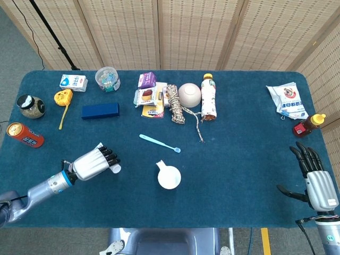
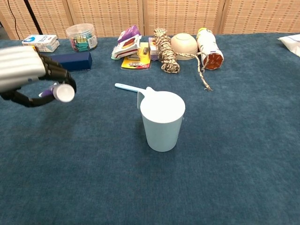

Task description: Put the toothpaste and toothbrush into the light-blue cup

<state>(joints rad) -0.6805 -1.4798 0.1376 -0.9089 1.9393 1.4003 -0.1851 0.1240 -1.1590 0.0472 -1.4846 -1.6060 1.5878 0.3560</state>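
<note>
My left hand (image 1: 93, 162) (image 2: 29, 72) grips the toothpaste tube (image 2: 60, 92), whose white cap (image 1: 115, 169) pokes out past the fingers. Hand and tube are lifted off the cloth, left of the light-blue cup (image 1: 169, 177) (image 2: 162, 120). The cup stands upright in the middle of the table, handle pointing away. A light-blue toothbrush (image 1: 159, 143) (image 2: 129, 87) lies flat just behind the cup. My right hand (image 1: 316, 178) hovers at the table's front right corner with its fingers spread and nothing in it; the chest view does not show it.
Along the back edge lie a blue box (image 1: 100, 110), a clip jar (image 1: 107, 78), snack packets (image 1: 147, 95), a rope bundle (image 1: 175, 105), a bowl (image 1: 189, 94) and a lying bottle (image 1: 208, 97). A can (image 1: 24, 135) and jar (image 1: 30, 105) sit far left, a sauce bottle (image 1: 308, 125) far right.
</note>
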